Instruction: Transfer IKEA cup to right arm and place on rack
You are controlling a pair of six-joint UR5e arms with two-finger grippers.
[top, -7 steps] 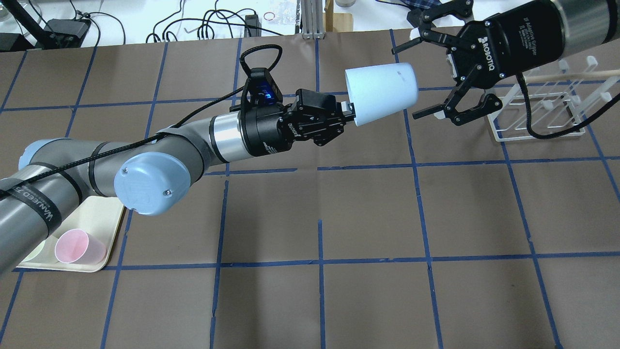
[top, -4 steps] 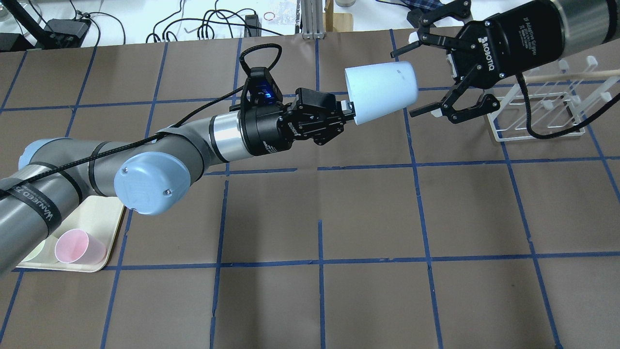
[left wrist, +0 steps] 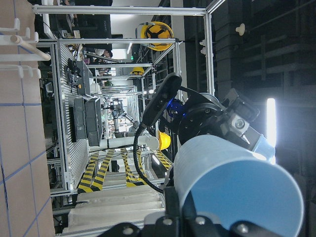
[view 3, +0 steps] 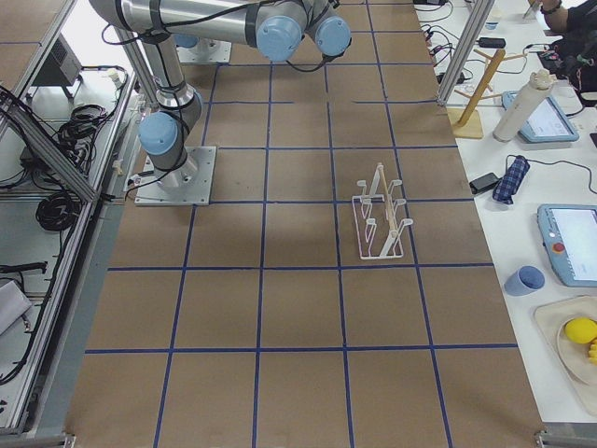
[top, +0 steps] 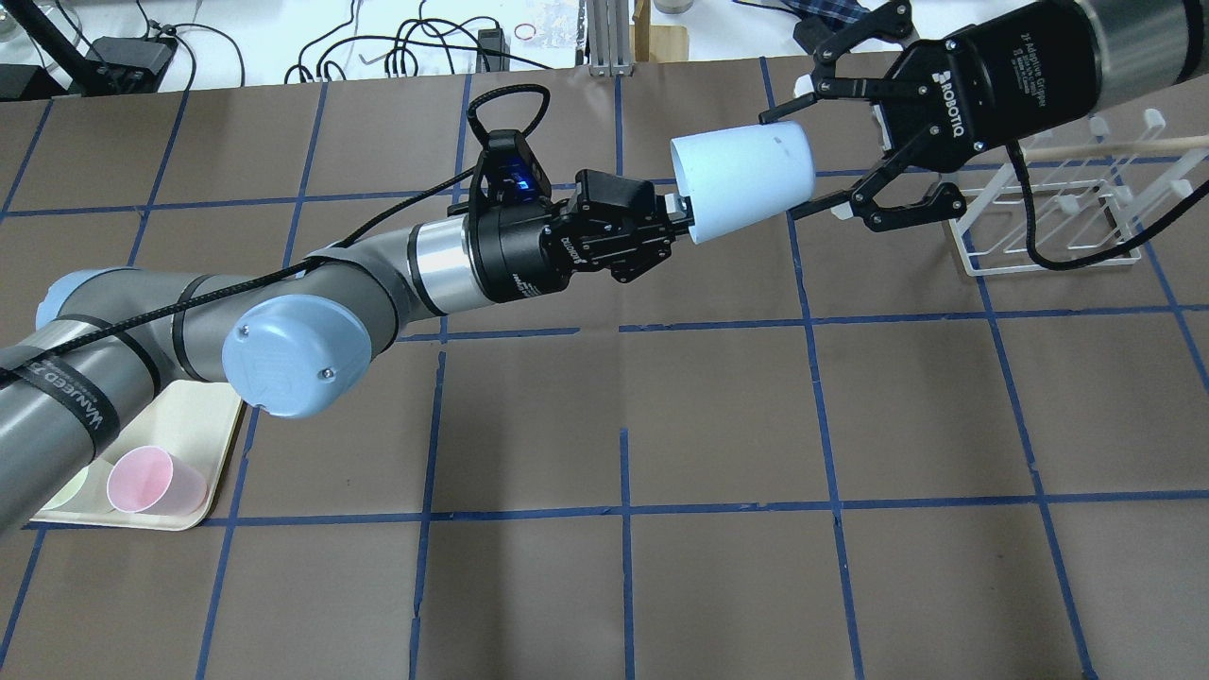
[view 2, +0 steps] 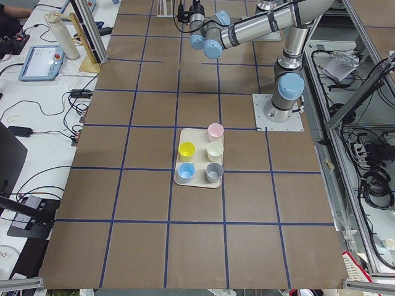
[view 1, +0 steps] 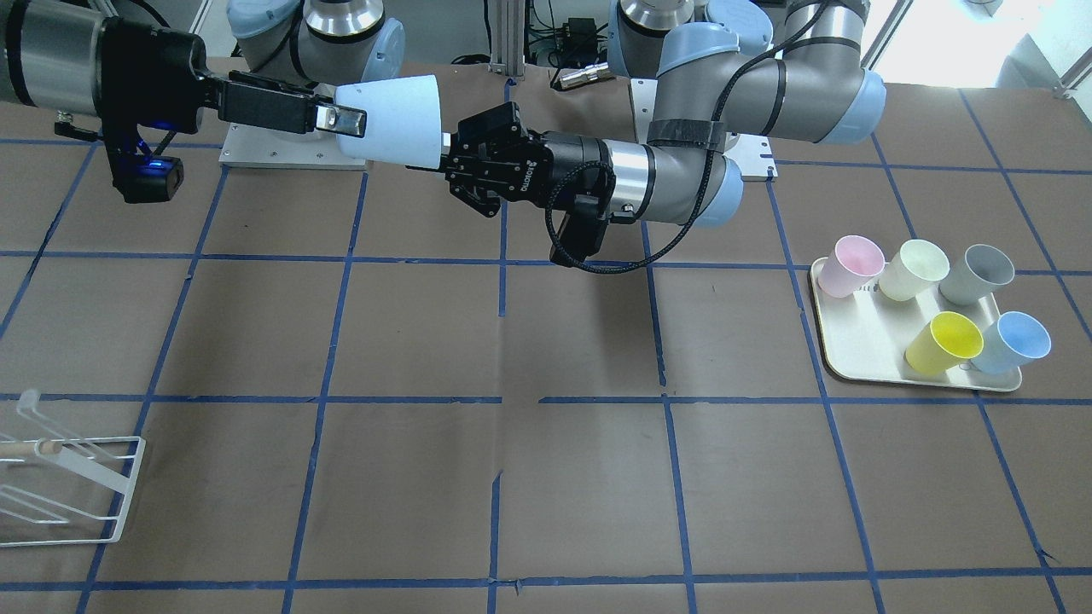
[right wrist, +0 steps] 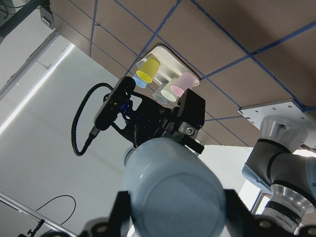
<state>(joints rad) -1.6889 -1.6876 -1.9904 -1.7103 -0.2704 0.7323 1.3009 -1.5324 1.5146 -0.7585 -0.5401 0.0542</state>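
Observation:
The pale blue IKEA cup [top: 746, 179] is held on its side above the table's far middle. My left gripper [top: 676, 215] is shut on the cup's rim; the cup fills the left wrist view [left wrist: 237, 192]. My right gripper [top: 782, 167] is open, with its two fingers on either side of the cup's base, very near its wall. The right wrist view shows the cup's base [right wrist: 173, 192] between the fingers. In the front view the cup [view 1: 392, 119] spans the right gripper [view 1: 345, 121] and the left gripper [view 1: 445, 147]. The white wire rack [top: 1048, 212] stands behind the right gripper.
A cream tray [view 1: 862, 358] on my left holds a pink cup [view 1: 856, 264], a cream cup [view 1: 917, 269], a grey cup [view 1: 981, 273], a yellow cup [view 1: 945, 341] and a sky-blue cup [view 1: 1015, 341]. The rack [view 3: 381, 219] has a wooden rod across it.
My right gripper has moved left over the cup's base and its fingers have narrowed around it. The left gripper and cup have stayed still.

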